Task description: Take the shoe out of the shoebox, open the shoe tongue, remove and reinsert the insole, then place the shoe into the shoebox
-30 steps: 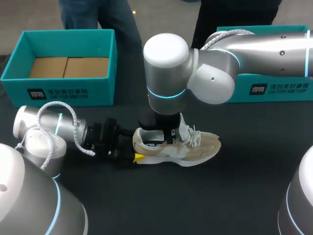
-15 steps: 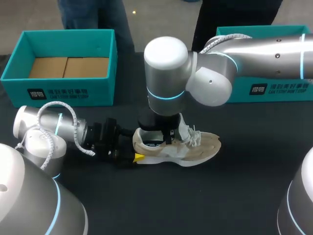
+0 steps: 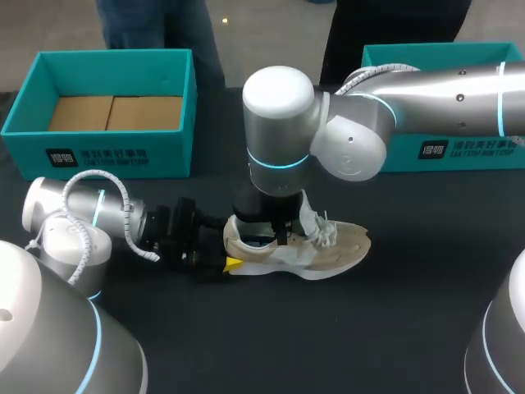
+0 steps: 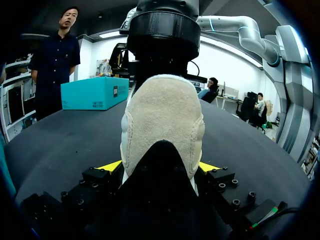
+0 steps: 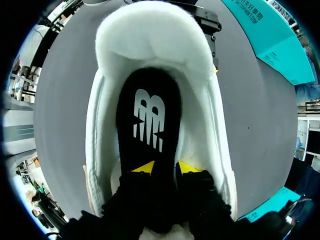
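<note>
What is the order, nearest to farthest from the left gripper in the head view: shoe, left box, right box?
1. shoe, its heel at the left gripper
2. left box, behind, at the left
3. right box, far right

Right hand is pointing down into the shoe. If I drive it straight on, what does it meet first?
The black insole inside the shoe, lying right ahead of the right hand. Whether they touch is unclear.

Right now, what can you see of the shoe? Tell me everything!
The shoe is a beige-and-white sneaker with white laces, padded white lining and a black insole bearing a white logo. It stands on its sole on the table, toe to my right. The left gripper clamps its heel; the right gripper reaches down inside.
</note>
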Controlling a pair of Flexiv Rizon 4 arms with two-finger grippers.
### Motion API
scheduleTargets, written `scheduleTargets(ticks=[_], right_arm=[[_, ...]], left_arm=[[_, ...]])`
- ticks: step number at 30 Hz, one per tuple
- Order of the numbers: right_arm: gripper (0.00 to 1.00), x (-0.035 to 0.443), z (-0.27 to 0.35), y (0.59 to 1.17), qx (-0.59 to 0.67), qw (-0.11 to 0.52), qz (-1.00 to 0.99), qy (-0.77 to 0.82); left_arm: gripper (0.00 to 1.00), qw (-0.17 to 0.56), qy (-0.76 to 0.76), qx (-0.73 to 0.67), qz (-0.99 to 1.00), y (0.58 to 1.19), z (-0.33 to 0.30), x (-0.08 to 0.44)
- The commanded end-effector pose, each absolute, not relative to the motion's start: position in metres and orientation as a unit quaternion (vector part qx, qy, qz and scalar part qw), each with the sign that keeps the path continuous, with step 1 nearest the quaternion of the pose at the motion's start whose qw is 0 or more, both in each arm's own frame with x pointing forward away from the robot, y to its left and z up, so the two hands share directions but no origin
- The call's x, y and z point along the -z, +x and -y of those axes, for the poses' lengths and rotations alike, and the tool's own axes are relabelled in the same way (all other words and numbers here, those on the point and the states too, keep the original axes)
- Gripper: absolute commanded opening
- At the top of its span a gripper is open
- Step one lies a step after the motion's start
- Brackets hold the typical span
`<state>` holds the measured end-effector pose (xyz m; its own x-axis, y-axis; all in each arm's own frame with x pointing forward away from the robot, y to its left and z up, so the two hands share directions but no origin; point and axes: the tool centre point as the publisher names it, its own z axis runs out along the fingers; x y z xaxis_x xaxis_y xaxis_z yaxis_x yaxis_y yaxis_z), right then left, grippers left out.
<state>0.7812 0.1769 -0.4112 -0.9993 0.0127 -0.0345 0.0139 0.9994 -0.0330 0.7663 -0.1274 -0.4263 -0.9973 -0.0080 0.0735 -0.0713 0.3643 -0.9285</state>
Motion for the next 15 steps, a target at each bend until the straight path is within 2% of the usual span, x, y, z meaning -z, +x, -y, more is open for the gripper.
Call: scheduleTargets(ticks=[1,4,9,15], right_arm=[[0.36,0.433,-0.179,0.784,0.026,-0.005,-1.000,0.006],[0.33,0.439,-0.178,0.781,0.032,-0.021,-0.999,0.010],[0.00,0.444,-0.175,0.778,0.041,-0.035,-0.998,0.016],[0.00,0.447,-0.171,0.777,0.045,-0.049,-0.998,0.023]], left_arm=[[0.00,0.028,0.024,-0.562,0.826,0.766,0.126,0.429],[0.00,0.028,0.024,-0.562,0.826,0.766,0.126,0.429],[0.00,0.028,0.024,-0.562,0.826,0.766,0.126,0.429],[0.00,0.028,0.024,-0.562,0.826,0.766,0.126,0.429]])
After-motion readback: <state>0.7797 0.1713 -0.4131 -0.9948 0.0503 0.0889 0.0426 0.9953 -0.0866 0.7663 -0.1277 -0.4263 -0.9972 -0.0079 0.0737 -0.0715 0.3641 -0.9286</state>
